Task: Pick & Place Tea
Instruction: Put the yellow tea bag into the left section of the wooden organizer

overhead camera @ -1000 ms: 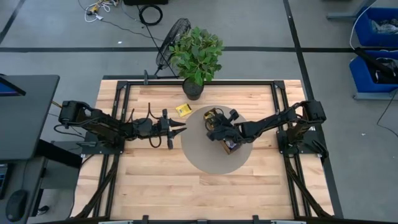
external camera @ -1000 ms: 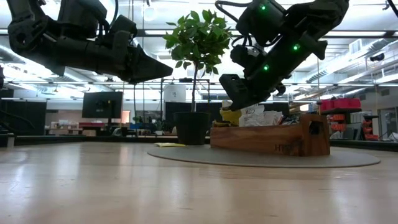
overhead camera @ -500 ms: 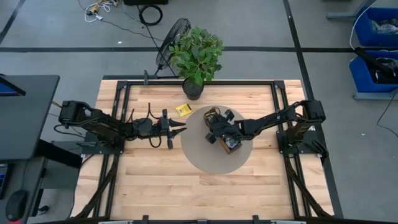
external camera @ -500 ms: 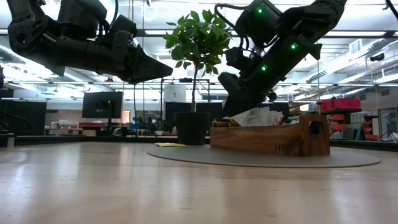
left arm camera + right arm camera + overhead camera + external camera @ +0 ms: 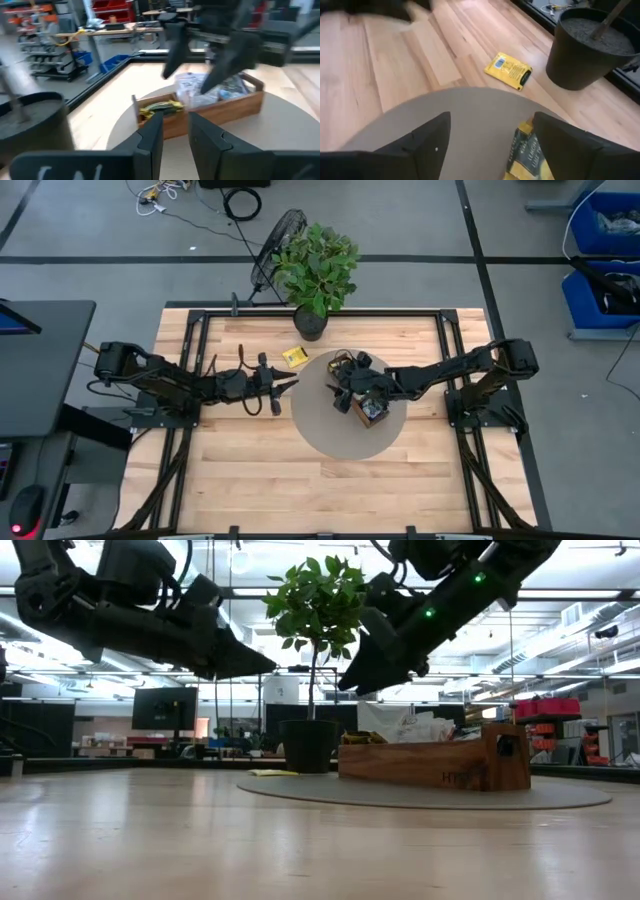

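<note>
Right end effector (image 5: pixel 352 680) has lifted off the wooden box (image 5: pixel 432 766) with fingers spread wide and nothing in them. We reckon no tea (image 5: pixel 508 70) got grabbed, so another try's needed.

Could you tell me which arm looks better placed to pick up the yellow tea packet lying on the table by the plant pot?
Probably the left. Its partly open, empty hand hangs nearer the yellow packet than the right hand.

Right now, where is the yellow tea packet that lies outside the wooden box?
In the high view, the yellow tea packet lies flat on the table, between the plant pot and the round grey mat.
</note>
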`<action>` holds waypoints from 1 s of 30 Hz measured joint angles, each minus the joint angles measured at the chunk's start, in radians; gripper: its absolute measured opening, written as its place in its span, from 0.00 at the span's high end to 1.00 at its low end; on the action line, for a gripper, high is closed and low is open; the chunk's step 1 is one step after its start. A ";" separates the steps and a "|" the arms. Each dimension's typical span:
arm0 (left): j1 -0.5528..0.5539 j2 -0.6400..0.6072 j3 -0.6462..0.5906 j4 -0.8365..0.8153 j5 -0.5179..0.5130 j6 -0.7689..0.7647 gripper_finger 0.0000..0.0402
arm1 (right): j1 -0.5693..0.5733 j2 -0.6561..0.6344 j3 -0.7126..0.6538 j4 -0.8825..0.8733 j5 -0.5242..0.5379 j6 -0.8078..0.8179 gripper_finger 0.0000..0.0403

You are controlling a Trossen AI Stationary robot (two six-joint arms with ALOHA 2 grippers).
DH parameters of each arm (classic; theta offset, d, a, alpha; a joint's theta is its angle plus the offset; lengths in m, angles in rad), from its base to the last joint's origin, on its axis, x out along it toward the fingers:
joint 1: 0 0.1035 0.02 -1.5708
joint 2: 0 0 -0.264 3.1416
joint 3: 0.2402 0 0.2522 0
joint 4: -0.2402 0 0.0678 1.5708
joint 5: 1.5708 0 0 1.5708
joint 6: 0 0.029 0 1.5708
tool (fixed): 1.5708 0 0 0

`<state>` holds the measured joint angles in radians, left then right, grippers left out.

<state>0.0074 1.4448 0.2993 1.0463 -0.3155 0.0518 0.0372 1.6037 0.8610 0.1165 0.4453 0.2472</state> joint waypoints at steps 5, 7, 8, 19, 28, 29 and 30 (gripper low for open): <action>0.025 0.001 0.050 -0.180 -0.026 0.009 0.77 | 0.007 -0.015 0.000 -0.053 -0.009 -0.048 0.27; 0.043 0.001 0.103 -0.317 -0.034 -0.027 0.76 | 0.014 -0.015 0.000 -0.074 -0.009 -0.057 0.28; 0.052 0.001 0.131 -0.388 -0.038 -0.052 0.76 | 0.019 -0.015 0.000 -0.078 -0.009 -0.065 0.29; 0.194 0.001 0.292 -0.720 -0.041 -0.038 0.65 | 0.079 -0.038 -0.015 -0.072 0.004 -0.181 0.36; 0.249 0.001 0.291 -0.801 -0.028 0.006 0.64 | 0.079 -0.294 -0.267 0.180 -0.160 -0.254 0.43; 0.250 0.001 0.291 -0.806 -0.017 0.008 0.64 | 0.077 -0.326 -0.293 0.209 -0.169 -0.254 0.44; 0.255 0.001 0.291 -0.808 0.010 0.016 0.64 | 0.074 -0.357 -0.318 0.226 -0.173 -0.254 0.44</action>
<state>0.2621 1.4460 0.5907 0.2383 -0.3058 0.0674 0.1114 1.2463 0.5435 0.3421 0.2726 -0.0067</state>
